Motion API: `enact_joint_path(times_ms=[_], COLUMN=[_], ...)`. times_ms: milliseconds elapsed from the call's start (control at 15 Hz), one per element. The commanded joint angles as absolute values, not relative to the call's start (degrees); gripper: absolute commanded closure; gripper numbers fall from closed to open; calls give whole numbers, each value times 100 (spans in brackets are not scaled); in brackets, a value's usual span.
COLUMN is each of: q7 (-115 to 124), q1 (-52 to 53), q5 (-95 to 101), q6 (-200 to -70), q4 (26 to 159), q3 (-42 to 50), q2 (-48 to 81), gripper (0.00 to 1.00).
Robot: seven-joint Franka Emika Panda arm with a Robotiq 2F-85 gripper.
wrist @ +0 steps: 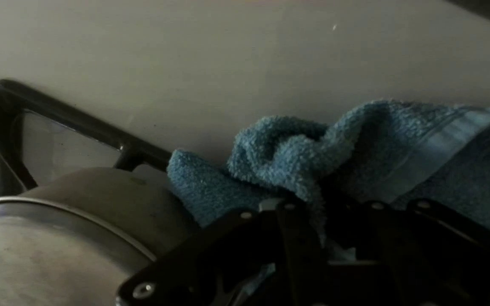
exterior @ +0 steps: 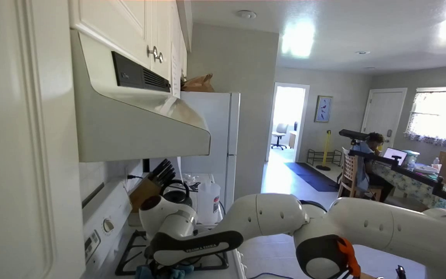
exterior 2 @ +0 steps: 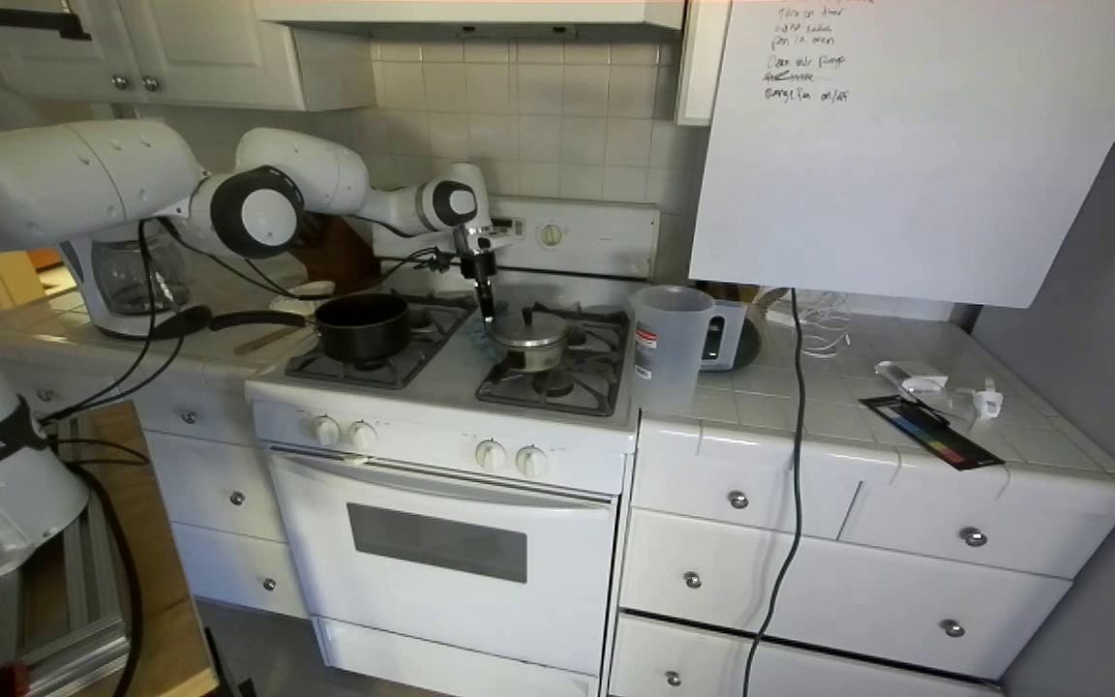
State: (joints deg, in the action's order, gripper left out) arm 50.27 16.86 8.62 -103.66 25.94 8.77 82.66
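My gripper [wrist: 319, 212] points down at the stove top and is shut on a bunched blue towel [wrist: 296, 153]. A fold of the towel is pinched between the dark fingers; the rest spreads over the white stove surface to both sides. In an exterior view the gripper [exterior 2: 487, 308] is just left of a lidded silver pot [exterior 2: 533, 337], and little of the towel [exterior 2: 481, 339] shows. The pot [wrist: 58, 255] also shows at lower left in the wrist view, close beside the towel. The fingertips are dark and partly hidden by the cloth.
Black burner grates [exterior 2: 601, 373] flank the gripper. A black saucepan [exterior 2: 364, 329] stands on the left burners. A clear plastic pitcher [exterior 2: 669, 348] stands right of the stove. A knife block [exterior: 143, 192] and range hood [exterior: 141, 128] are near the arm.
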Motion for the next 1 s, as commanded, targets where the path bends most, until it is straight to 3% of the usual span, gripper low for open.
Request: enact_joint_path(times_ms=[0, 733, 800, 867, 933], q7=[4196, 1065, 816, 553, 420], q1=[1553, 1524, 1533, 1546, 1594], q5=[614, 610, 677, 743, 864], q6=[-10688, -9895, -9753, -9640, -9573], q4=[2519, 2698, 2710, 2701, 2680], q3=[459, 219, 267, 304, 399], q2=[8331, 8115, 8090, 8069, 8059], gripper=[97, 97, 63, 62, 55])
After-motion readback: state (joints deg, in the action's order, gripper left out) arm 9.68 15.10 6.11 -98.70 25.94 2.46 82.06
